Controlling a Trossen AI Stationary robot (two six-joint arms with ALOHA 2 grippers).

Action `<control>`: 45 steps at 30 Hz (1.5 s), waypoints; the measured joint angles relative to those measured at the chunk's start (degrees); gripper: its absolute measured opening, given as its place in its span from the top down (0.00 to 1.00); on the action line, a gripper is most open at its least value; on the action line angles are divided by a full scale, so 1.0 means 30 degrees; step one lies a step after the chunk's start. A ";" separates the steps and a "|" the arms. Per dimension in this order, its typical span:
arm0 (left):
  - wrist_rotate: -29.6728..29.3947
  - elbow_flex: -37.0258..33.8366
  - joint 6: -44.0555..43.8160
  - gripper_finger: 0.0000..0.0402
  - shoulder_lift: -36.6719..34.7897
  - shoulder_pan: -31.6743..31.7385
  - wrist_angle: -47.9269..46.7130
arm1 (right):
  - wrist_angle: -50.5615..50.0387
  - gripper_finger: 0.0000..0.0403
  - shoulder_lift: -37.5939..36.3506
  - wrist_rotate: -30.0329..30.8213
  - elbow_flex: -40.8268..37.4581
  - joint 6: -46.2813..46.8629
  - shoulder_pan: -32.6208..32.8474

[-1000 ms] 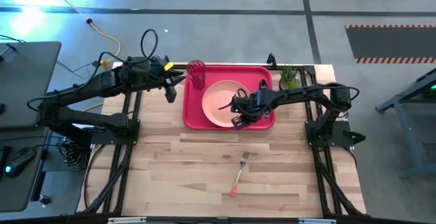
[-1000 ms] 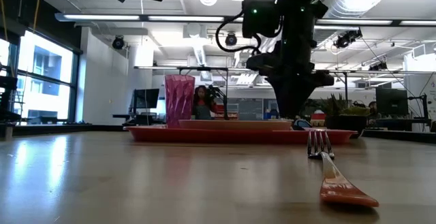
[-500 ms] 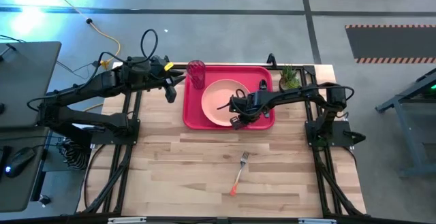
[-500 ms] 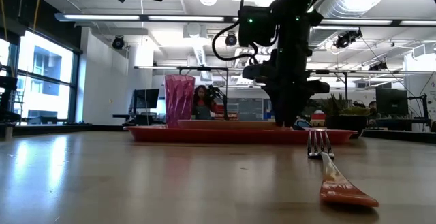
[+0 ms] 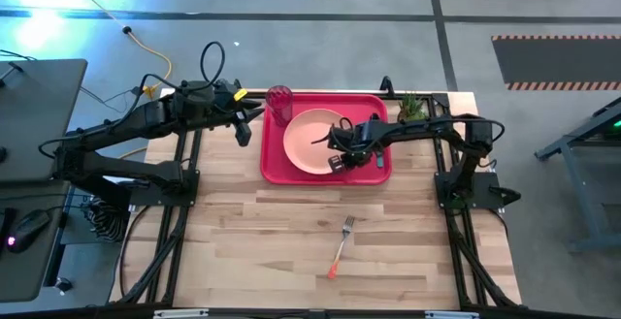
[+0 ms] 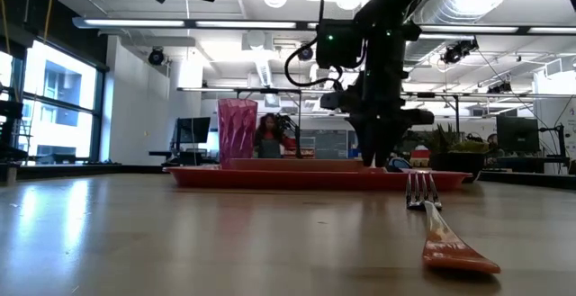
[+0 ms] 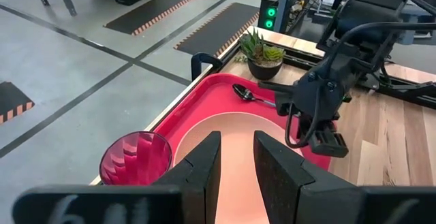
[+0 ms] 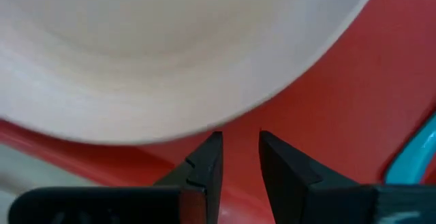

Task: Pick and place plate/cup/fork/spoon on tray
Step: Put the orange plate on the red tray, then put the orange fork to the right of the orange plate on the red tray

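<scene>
The red tray (image 5: 374,106) lies at the table's far middle. The salmon-pink plate (image 5: 309,143) lies flat on it. The dark-pink cup (image 5: 279,104) stands upright in the tray's far-left corner. The spoon (image 7: 245,93) lies on the tray's right part; its light-blue handle (image 8: 415,157) shows beside my right gripper. My right gripper (image 8: 240,137) is partly open, low over the tray floor at the plate's near-right rim. The fork (image 5: 340,246) lies on the bare table near the front. My left gripper (image 7: 237,142) is partly open and empty, left of the tray. My right gripper points down at the tray floor, its parted fingertips (image 8: 215,142) right at the plate's near-right rim (image 8: 286,94). I cannot tell whether they touch the rim. The plate lies flat on the tray.
A small green potted plant (image 5: 412,111) stands just off the tray's far-right corner. Bare wooden table (image 5: 272,232) stretches between the tray and the near edge, with only the fork on it.
My right gripper has gone a little toward the table's far edge, staying low over the tray. The plate has slid a little toward the tray's far-left side and still lies flat.
</scene>
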 joint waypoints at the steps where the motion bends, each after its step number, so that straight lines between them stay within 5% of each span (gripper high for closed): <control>1: -0.0001 0.0000 -0.0042 0.81 0.0000 0.0003 -0.0006 | -0.0121 0.78 0.0000 -0.0281 0.0069 0.0019 0.0084; 11: 0.0001 0.0000 -0.0128 0.81 0.0000 0.0003 -0.0013 | -0.1317 0.78 0.0000 -0.1287 0.1715 0.3005 0.2186; 26: 0.0071 0.0000 -0.0143 0.81 0.0000 0.0003 -0.1234 | -0.0932 0.78 -0.0007 -0.1719 0.3246 1.4603 0.7623; 35: 0.0078 0.0000 -0.0142 0.81 0.0000 -0.0002 -0.1302 | -0.0934 0.78 -0.0015 0.0491 0.3246 2.1045 1.0555; 45: 0.0081 0.0000 -0.0192 0.81 0.0000 0.0001 -0.1295 | -0.0549 0.78 0.0434 0.1782 0.3235 2.4440 1.2384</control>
